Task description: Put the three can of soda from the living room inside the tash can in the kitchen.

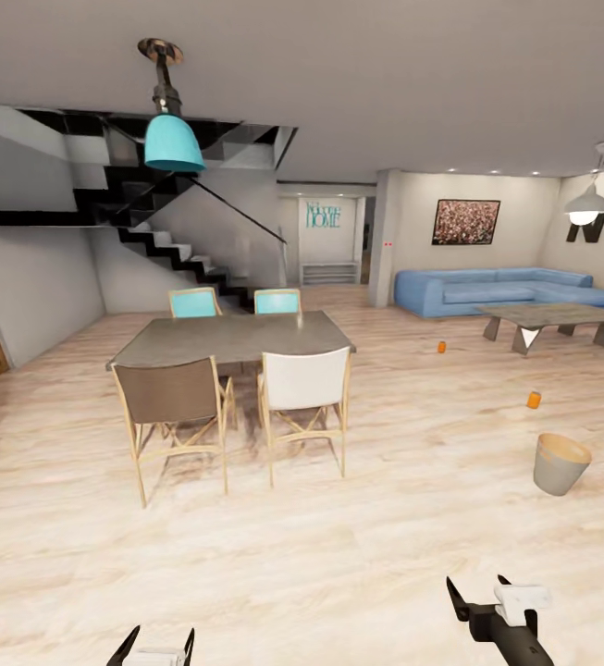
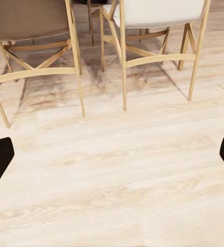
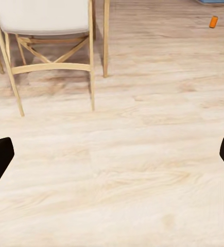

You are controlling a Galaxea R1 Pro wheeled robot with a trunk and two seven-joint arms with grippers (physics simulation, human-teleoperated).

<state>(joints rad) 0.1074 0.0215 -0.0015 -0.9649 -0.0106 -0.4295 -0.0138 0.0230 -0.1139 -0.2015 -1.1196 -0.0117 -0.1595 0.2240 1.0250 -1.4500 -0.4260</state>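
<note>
Two orange soda cans stand on the wood floor at the right, one farther off (image 1: 441,347) and one nearer (image 1: 534,400); the blue can is out of view. An orange can (image 3: 213,21) is small and distant in the right wrist view. The pale grey trash can (image 1: 560,462), brown inside, sits tilted on the floor at the right, near the closer can. My left gripper (image 1: 158,645) (image 2: 112,157) and right gripper (image 1: 480,594) (image 3: 112,157) hang low at the front, both open and empty, far from the cans.
A grey dining table (image 1: 237,338) with several chairs stands ahead at centre-left; the brown chair (image 1: 303,381) is nearest. The blue sofa (image 1: 514,289) and grey low table (image 1: 551,319) lie at the back right. Black stairs (image 1: 154,231) rise at the left.
</note>
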